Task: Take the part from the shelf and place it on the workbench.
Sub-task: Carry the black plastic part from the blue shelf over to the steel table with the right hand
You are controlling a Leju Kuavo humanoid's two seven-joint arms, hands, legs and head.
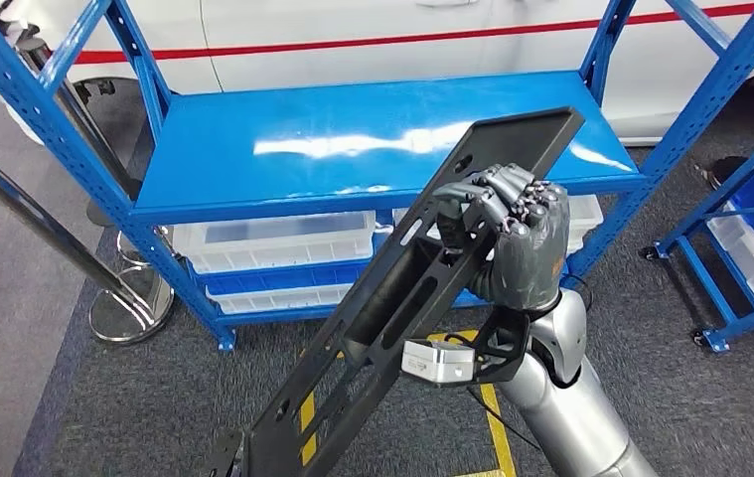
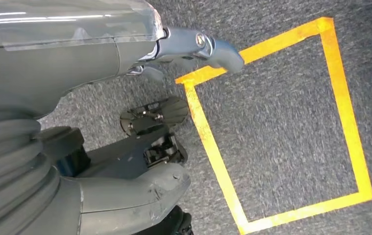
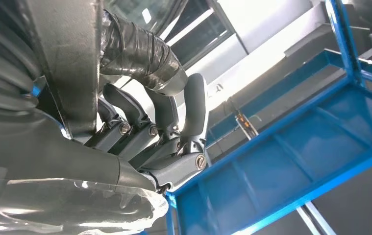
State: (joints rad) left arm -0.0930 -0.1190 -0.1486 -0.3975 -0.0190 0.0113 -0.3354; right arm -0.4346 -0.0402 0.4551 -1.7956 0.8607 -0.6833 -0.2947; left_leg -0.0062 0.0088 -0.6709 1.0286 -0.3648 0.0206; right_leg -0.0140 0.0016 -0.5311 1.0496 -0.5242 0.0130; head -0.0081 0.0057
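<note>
Part was off the shelf and up in my right hand.

My right hand (image 1: 512,238) gripped the long black part (image 1: 402,298), tilted in front of the blue shelf (image 1: 353,149). My left hand (image 2: 125,191) hung over grey carpet by yellow tape (image 2: 350,137); its grip I couldn't tell.

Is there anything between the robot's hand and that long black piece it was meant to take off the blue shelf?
No. The right hand already grips the long black part, fingers wrapped around its edge, and holds it tilted in front of the blue shelf. The workbench is not in these pictures, so the way there cannot be judged.
</note>
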